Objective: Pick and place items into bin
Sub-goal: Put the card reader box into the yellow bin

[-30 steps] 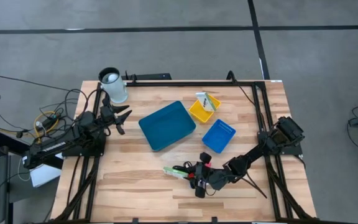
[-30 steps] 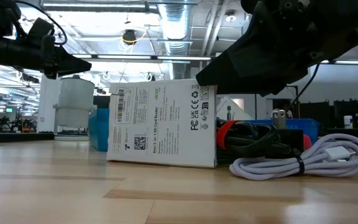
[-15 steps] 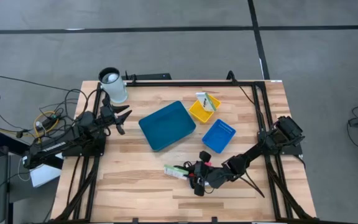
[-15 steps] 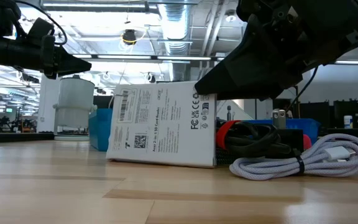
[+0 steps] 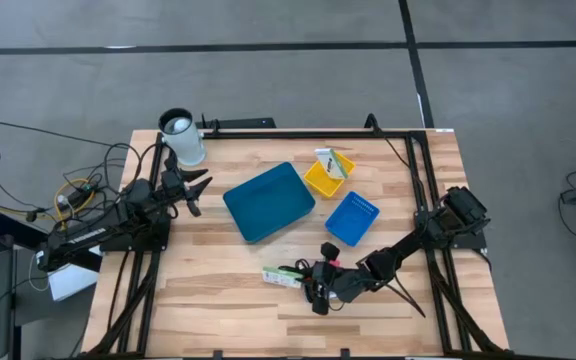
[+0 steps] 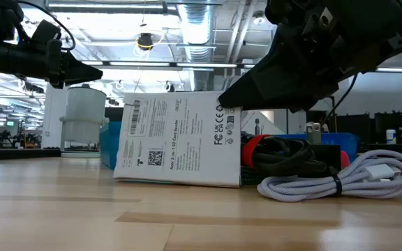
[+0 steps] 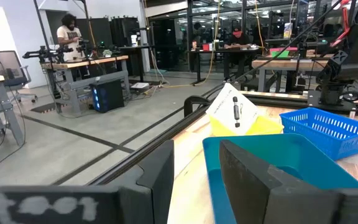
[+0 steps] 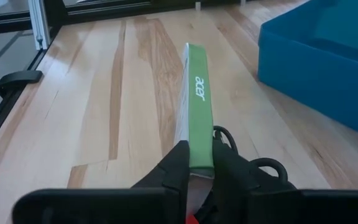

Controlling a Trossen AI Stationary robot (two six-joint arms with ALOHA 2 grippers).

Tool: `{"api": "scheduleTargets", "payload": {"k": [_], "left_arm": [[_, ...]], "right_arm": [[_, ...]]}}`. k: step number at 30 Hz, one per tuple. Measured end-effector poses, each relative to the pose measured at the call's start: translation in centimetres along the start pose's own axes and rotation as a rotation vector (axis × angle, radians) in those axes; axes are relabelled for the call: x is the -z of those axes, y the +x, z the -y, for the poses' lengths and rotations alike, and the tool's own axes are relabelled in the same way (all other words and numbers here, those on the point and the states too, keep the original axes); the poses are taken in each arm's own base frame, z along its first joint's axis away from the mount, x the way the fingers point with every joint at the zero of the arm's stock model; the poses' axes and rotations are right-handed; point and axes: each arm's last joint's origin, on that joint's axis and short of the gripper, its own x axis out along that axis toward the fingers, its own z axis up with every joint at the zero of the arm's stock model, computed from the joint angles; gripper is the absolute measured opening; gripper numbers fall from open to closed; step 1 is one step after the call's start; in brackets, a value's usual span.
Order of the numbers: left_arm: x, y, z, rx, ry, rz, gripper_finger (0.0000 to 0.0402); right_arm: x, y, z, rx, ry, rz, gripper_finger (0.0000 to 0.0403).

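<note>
Right wrist view showed the right gripper (image 8: 196, 163) pinched closed on the green spine of a thin white packet (image 8: 193, 106) standing on edge, at about five o'clock on the table (image 5: 208, 300). The packet looked light and stiff, a flat card box; gripped only at one end it sat tilted in the low view and could probably pivot or slip, so a hold nearer its middle would seem steadier. Just behind it lay a black cable bundle (image 6: 285, 160) with a pink-red piece (image 6: 253, 144), and beside that a white cable (image 6: 340, 178). Farther off sat the large blue bin (image 5: 268, 201) at centre, then the small blue basket (image 5: 353, 218) and yellow bin (image 5: 325, 178) toward one o'clock. Left gripper (image 5: 196, 188) waited at nine o'clock, fingers apart and empty.
</note>
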Motion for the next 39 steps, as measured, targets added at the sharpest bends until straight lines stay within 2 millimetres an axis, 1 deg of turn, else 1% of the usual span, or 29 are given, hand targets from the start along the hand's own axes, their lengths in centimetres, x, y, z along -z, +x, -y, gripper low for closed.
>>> {"api": "scheduleTargets", "payload": {"k": [6,14,31,35,39], "left_arm": [[0.0,0.0,0.0,0.000,0.000,0.000,0.0119],[0.0,0.0,0.0,0.000,0.000,0.000,0.0119],[0.0,0.0,0.0,0.000,0.000,0.000,0.0119],[0.0,0.0,0.0,0.000,0.000,0.000,0.0119],[0.0,0.0,0.0,0.000,0.000,0.000,0.0119]], "right_arm": [[-0.1,0.0,0.0,-0.004,0.003,0.010,0.0049],[-0.6,0.0,-0.2,-0.015,-0.009,0.053,0.0045],[-1.3,0.6,0.8,0.007,-0.009,0.085,0.0044],[-1.9,0.4,0.8,0.001,-0.018,0.113,0.0043],[-3.2,-0.4,0.9,0.014,-0.031,0.153,0.0043]]}}
